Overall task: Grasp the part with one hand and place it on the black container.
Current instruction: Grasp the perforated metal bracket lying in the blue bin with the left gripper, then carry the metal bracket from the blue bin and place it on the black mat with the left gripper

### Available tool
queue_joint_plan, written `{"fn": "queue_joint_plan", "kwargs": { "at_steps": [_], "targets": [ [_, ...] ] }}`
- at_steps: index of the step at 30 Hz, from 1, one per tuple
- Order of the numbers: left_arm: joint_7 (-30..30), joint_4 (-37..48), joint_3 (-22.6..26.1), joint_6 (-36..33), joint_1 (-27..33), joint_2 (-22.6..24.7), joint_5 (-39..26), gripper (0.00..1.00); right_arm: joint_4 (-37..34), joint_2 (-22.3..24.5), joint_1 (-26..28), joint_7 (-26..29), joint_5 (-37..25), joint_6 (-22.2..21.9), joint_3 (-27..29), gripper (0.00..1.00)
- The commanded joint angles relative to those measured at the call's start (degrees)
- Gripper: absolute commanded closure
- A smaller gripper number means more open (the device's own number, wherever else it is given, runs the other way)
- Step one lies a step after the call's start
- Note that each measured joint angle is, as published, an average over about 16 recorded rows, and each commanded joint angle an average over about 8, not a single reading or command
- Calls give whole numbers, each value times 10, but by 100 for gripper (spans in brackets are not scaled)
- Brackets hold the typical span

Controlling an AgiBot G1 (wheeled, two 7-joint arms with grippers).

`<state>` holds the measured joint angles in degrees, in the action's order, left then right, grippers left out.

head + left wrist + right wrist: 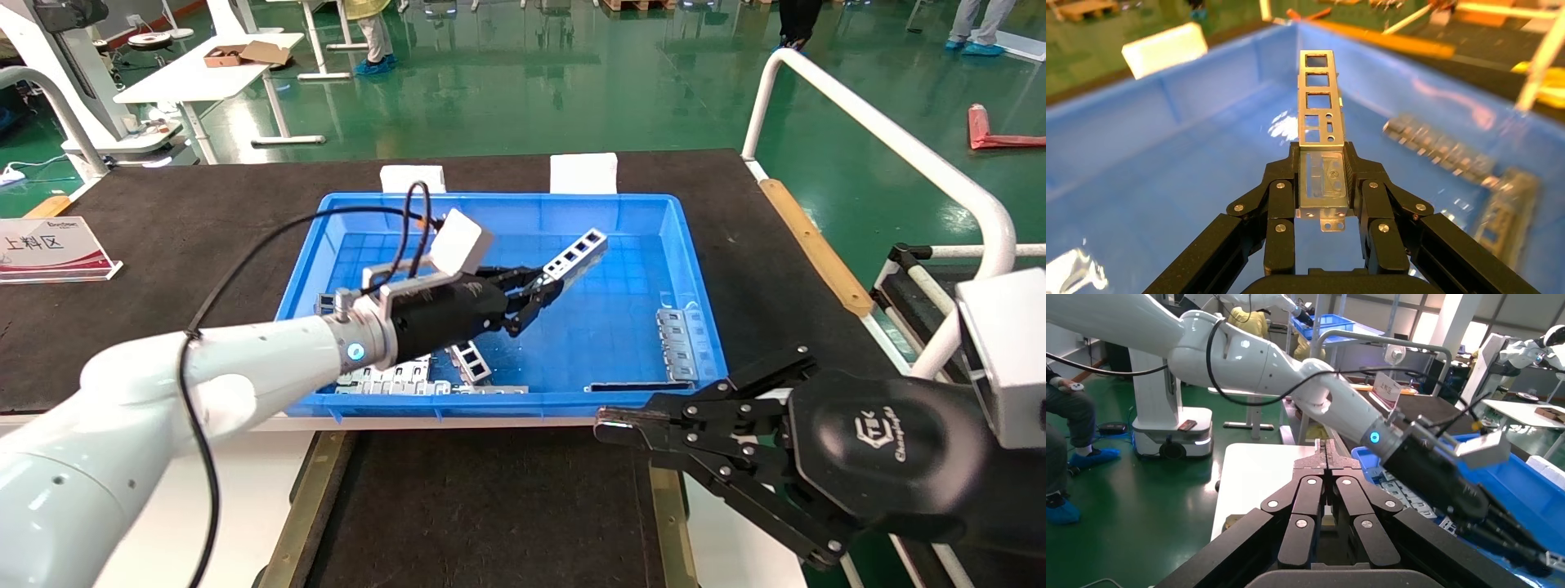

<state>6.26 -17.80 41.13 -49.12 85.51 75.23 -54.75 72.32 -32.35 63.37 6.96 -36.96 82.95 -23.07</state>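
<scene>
Holding the part (pixel 1319 104) clamped in my left tool (pixel 546 291) above the blue bin (pixel 695 269) at frame centre, I judge lifting done; next comes carrying it to the black container (pixel 490 506) at lower centre, my right tool (pixel 609 426) parked closed beside it.

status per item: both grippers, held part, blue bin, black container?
left gripper: shut on the part, over the blue bin
part: held at one end, lifted off the bin floor
right gripper: shut, empty, parked beside the bin's near right corner
blue bin: holds loose parts
black container: nothing on its visible floor
</scene>
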Motion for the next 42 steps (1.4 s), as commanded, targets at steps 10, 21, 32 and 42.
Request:
{"fn": "queue_joint_plan", "kwargs": {
  "at_steps": [10,21,32,42],
  "targets": [
    [-16,-69,-17,-124,-8,-67,41,100,0,0,0,0,0,0,0,100],
    [-109,-336,-24,-155,-120,-188,78,100,0,0,0,0,0,0,0,100],
    [-215,-592,-13,-41,-278,-302,87,100,0,0,0,0,0,0,0,100],
    [-242,-598,15,18,-380,-317,84,100,0,0,0,0,0,0,0,100]
  ]
}}
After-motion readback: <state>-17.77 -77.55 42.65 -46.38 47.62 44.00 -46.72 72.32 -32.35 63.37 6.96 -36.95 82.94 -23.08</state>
